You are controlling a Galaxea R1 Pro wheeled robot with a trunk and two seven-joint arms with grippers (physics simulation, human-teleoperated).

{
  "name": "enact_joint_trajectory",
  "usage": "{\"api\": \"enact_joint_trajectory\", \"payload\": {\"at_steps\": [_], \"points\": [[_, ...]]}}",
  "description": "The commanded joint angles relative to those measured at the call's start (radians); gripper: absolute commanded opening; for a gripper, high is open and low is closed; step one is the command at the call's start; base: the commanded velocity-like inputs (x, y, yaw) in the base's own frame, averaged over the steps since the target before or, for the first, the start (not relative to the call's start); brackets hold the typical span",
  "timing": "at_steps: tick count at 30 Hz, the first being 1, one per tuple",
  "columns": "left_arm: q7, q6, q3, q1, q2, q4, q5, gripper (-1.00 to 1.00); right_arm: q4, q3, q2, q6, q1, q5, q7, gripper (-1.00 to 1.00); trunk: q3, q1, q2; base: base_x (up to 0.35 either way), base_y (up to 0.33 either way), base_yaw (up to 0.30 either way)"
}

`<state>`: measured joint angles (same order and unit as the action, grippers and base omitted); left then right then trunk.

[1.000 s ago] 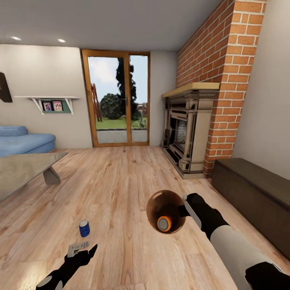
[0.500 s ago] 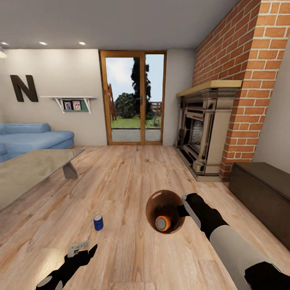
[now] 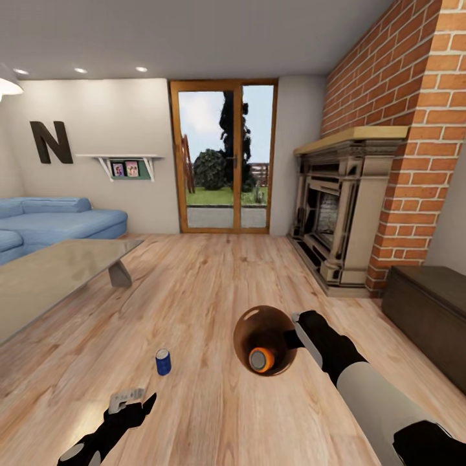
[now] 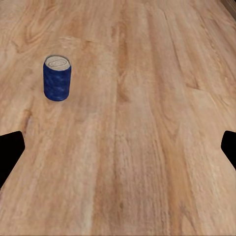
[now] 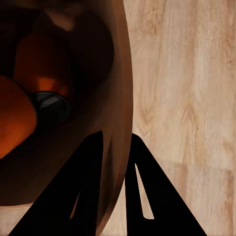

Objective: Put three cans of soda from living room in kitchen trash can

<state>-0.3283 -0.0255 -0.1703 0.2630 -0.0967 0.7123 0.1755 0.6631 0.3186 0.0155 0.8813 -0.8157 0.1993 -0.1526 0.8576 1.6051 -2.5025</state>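
A blue can of soda (image 3: 163, 362) stands upright on the wood floor, a short way ahead of my left gripper (image 3: 133, 401). In the left wrist view the blue can (image 4: 57, 78) is off to one side of the open left gripper (image 4: 118, 147), and nothing is between its fingers. My right gripper (image 3: 299, 336) is shut on the rim of the tash can (image 3: 264, 336), held above the floor with its mouth tipped toward me. An orange can (image 3: 261, 359) lies inside. The right wrist view shows the right gripper (image 5: 115, 142) with its fingers clamped on the copper wall (image 5: 118, 88) and the orange can (image 5: 39, 69) within.
This is the living room. A glass coffee table (image 3: 45, 278) and a blue sofa (image 3: 58, 223) are at the left. A brick fireplace (image 3: 343, 213) and a dark low cabinet (image 3: 430, 310) are at the right. A glass door (image 3: 223, 155) is straight ahead.
The whole view has swung left, bringing the letter N and more sofa into sight. The blue can now sits further right in the picture, nearer the left gripper's line. Both arms hold their pose.
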Motion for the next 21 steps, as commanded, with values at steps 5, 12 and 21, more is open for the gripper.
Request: {"api": "enact_joint_trajectory", "payload": {"at_steps": [5,12,21], "points": [[0.000,0.000,0.000,0.000,0.000,0.000,0.000,1.00,0.001,0.000,0.000,0.000,0.000,-0.005,0.004,-1.00,0.000,0.000,0.000,0.298,0.000,0.002],[0.000,-0.001,0.000,0.000,0.000,-0.001,-0.001,1.00,0.000,0.029,0.000,0.000,0.000,-0.004,0.004,-1.00,0.000,0.000,0.000,0.319,0.000,0.000],[0.001,-0.001,0.000,0.000,0.000,-0.001,-0.001,1.00,0.001,0.040,0.001,-0.001,0.001,-0.004,0.004,-1.00,0.000,0.000,0.000,0.323,0.000,0.000]]}}
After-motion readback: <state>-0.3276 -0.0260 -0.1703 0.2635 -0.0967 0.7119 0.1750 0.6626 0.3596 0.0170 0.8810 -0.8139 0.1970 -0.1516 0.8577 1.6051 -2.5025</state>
